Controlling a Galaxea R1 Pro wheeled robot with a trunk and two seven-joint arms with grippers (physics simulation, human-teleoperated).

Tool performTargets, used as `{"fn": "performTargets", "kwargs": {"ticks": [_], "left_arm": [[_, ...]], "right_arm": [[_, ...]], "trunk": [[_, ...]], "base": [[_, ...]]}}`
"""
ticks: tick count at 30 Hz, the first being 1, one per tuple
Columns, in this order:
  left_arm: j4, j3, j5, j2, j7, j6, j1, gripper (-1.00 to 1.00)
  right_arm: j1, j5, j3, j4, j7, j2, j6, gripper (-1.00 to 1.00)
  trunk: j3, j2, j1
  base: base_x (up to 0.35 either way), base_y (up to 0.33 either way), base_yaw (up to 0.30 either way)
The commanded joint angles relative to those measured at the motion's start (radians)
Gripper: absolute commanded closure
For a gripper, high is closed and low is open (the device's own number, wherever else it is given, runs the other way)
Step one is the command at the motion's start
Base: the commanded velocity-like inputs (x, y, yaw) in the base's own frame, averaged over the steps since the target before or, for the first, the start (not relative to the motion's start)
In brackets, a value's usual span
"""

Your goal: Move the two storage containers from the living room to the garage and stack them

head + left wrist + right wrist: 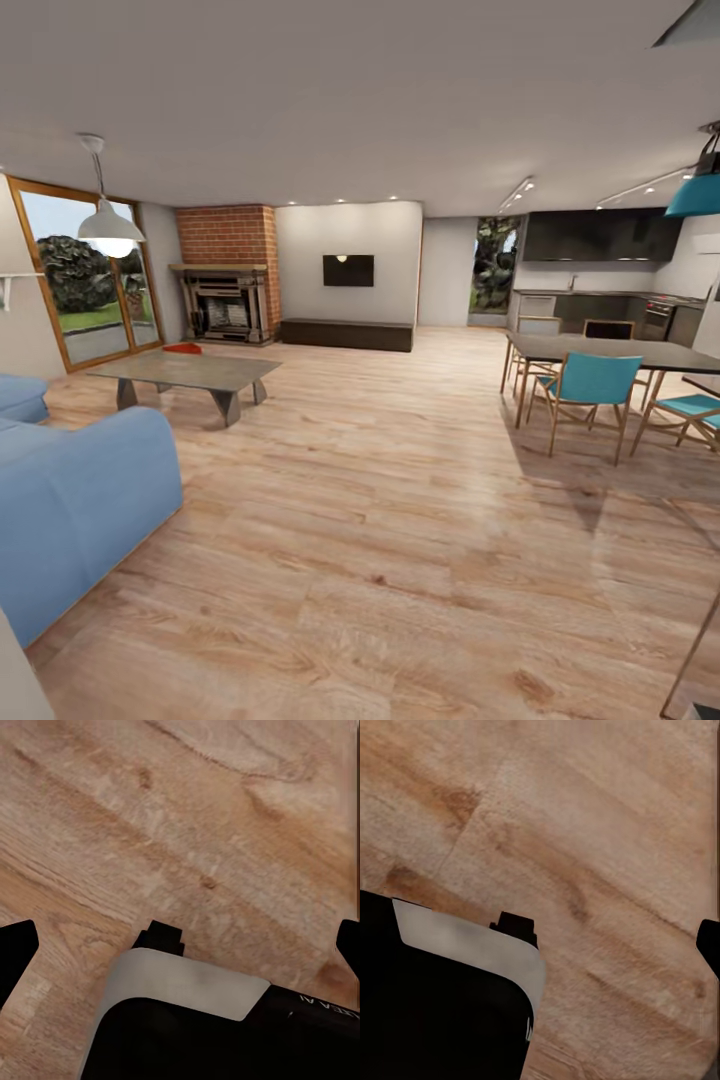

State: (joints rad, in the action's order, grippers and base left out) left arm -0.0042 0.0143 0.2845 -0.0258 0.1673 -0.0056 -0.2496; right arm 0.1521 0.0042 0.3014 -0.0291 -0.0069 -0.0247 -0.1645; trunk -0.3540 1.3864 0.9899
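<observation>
Left fingers and right fingers spread wide, empty, above the wood floor; red container on far tabletop.

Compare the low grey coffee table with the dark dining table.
The low grey coffee table sits far lower than the dark dining table. The coffee table rests on chunky angled legs; the dining table has thin legs and teal chairs around it. A red object lies by the coffee table's far edge. Both stand on wood planks.

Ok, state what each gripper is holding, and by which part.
Nothing is held. The left gripper and right gripper are open above bare wood floor.
</observation>
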Motion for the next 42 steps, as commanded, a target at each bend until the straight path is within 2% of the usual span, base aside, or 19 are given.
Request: {"fn": "performTargets", "kwargs": {"ticks": [1,42], "left_arm": [[0.0,0.001,0.004,0.0,0.003,-0.001,0.0,-1.0],[0.0,0.002,0.004,0.004,0.003,-0.002,0.0,-1.0]], "right_arm": [[0.001,0.0,0.004,-0.003,-0.001,0.0,-0.006,-1.0],[0.001,0.0,0.005,-0.003,-0.002,0.002,-0.004,-1.0]], "trunk": [[-0.001,0.001,0.001],[-0.001,0.001,0.001]], "base": [[0.324,0.0,0.0],[0.324,0.0,0.0]]}}
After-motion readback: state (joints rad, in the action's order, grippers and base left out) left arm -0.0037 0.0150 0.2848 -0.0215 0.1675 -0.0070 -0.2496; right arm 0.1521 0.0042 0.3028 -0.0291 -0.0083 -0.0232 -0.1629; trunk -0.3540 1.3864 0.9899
